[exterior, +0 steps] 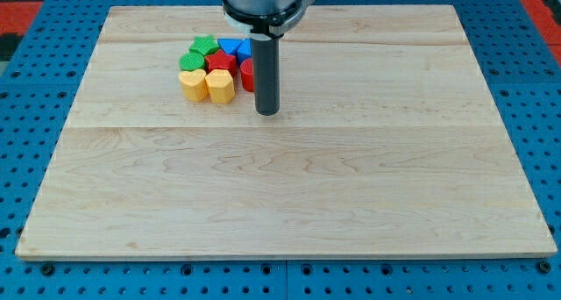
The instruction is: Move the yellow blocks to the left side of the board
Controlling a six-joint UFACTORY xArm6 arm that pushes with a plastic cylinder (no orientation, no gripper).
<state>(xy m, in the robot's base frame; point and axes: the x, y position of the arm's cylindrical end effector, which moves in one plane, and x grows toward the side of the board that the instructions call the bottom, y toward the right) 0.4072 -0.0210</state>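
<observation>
Two yellow blocks lie side by side at the upper left of the wooden board (280, 203): a yellow heart-like block (193, 84) on the left and a yellow many-sided block (221, 86) on the right. They front a tight cluster with a green star block (204, 46), a green block (190, 61), a red star-like block (221, 63), a blue block (232, 47) and a red block (248, 74) partly hidden by the rod. My tip (266, 112) rests on the board just right of the cluster, a short gap from the right yellow block.
The arm's round white and black mount (263, 6) hangs over the board's top edge. A blue perforated table (35, 160) surrounds the board, with red areas at the view's top corners.
</observation>
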